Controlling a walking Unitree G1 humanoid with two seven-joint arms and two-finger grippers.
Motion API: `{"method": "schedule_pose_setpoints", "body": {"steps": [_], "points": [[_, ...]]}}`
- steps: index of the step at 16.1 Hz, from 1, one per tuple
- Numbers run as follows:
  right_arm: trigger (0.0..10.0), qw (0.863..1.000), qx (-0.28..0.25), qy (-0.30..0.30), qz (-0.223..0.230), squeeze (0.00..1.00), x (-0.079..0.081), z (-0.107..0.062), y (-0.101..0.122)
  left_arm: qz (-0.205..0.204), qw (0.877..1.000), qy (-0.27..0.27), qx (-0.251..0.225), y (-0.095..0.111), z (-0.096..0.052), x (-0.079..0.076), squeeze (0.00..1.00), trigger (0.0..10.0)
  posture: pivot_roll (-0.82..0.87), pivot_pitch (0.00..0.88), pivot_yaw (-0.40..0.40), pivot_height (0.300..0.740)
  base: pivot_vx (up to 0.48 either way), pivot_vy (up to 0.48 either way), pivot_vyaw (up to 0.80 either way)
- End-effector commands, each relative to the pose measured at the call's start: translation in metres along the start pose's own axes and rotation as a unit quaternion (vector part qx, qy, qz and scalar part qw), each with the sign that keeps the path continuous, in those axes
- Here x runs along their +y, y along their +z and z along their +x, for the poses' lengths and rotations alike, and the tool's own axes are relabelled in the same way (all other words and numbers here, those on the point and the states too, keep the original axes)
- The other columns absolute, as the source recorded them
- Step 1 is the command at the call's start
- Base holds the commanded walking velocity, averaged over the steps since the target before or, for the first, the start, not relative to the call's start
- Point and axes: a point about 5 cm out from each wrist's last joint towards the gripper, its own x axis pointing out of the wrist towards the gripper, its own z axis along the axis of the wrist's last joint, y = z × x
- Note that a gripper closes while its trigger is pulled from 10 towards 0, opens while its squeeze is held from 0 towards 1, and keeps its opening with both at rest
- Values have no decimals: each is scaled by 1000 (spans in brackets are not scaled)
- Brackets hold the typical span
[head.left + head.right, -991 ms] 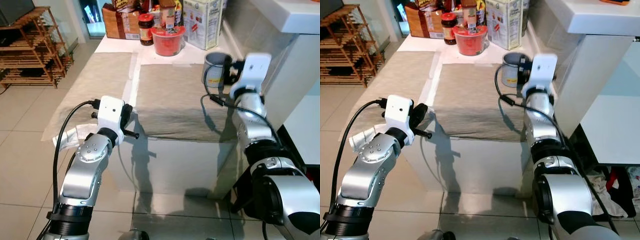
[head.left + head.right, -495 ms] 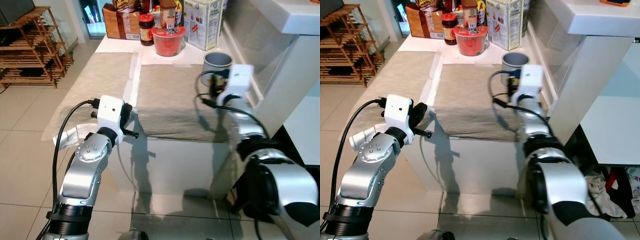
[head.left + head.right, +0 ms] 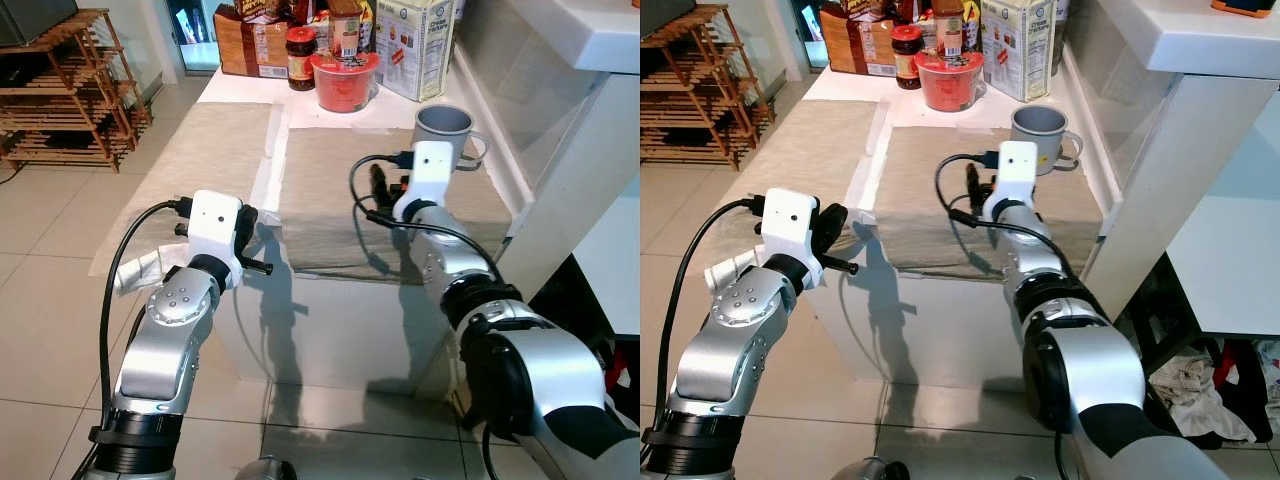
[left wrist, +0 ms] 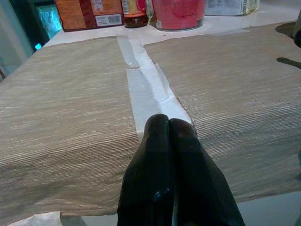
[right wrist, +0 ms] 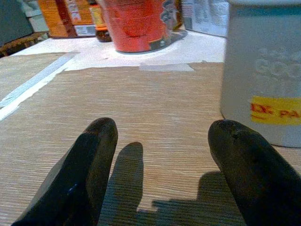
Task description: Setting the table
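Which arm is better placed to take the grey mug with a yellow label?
Probably the right. The right gripper is open over the beige placemat, beside the grey mug. The left gripper is shut at the table edge.

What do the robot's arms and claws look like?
Both arms are shiny silver metal with rounded joints and black rings. Each wrist has a white box with a small dark camera dot and a looping black cable. The left claw and right claw each have two long, smooth black fingers with rounded tips.
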Motion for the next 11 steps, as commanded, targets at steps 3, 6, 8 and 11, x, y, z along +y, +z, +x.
{"method": "schedule_pose_setpoints", "body": {"steps": [3,6,8,11], "points": [[10000,997,-60,-23,-50,0,-10,2,23,-1,1000,8,-2,1,0,1,0,10000,31,20,28,736,0,0,0],[10000,995,-82,-36,-53,0,-19,2,32,-3,1000,7,-3,1,1,0,0,10000,28,17,29,736,0,0,0],[10000,991,-110,-44,-57,0,-27,2,48,-5,1000,5,-4,2,2,-1,0,10000,30,16,30,736,0,0,0],[10000,988,-124,-74,-57,0,-44,0,57,-6,1000,5,-3,1,1,0,0,10000,30,15,33,736,0,0,0]]}}
